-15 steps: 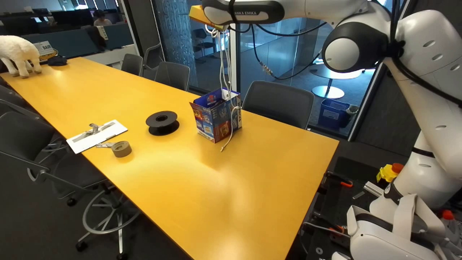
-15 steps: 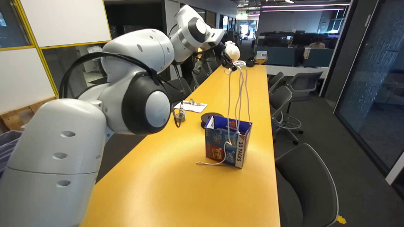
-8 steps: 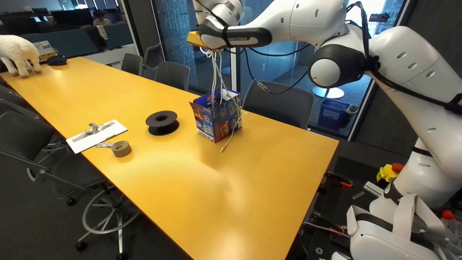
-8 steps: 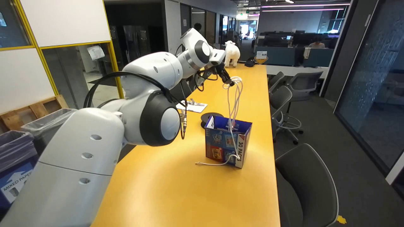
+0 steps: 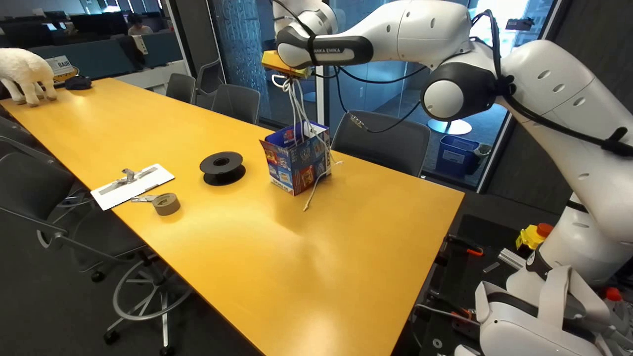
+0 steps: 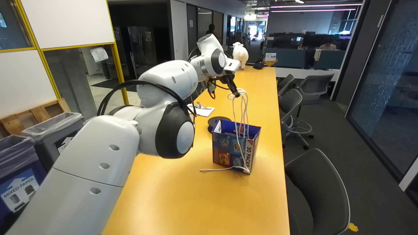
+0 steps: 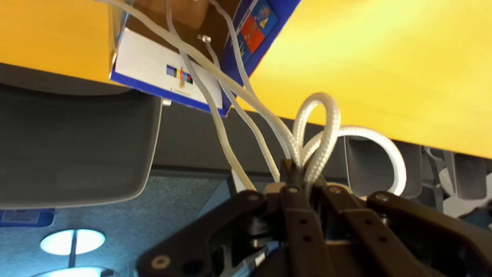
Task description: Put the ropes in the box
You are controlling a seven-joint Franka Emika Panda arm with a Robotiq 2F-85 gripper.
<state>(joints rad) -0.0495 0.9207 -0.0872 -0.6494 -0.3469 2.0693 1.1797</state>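
The ropes (image 5: 295, 106), whitish cords, hang in loops from my gripper (image 6: 237, 95) above the box. My gripper is shut on them in the wrist view (image 7: 301, 173), with small loops (image 7: 399, 169) sticking up past the fingertips. The box (image 6: 225, 143), blue with printed sides and open on top, stands upright on the table. Some strands reach down inside it, and one knotted end shows in there in the wrist view. One strand runs down outside the box, and its tail (image 6: 215, 169) lies on the table. In an exterior view the yellow part hides the fingers.
A black spool (image 5: 222, 168) stands beside the box. A tape roll (image 5: 166, 203) and a clipboard (image 5: 133, 185) lie farther off near the table edge. A grey chair (image 5: 383, 141) stands close behind the box. A stuffed sheep (image 5: 24, 74) is at the far end.
My gripper has come down toward the box with the ropes still held. More strands hang inside it. The outside strand has sagged lower, and its tail has shifted slightly on the table.
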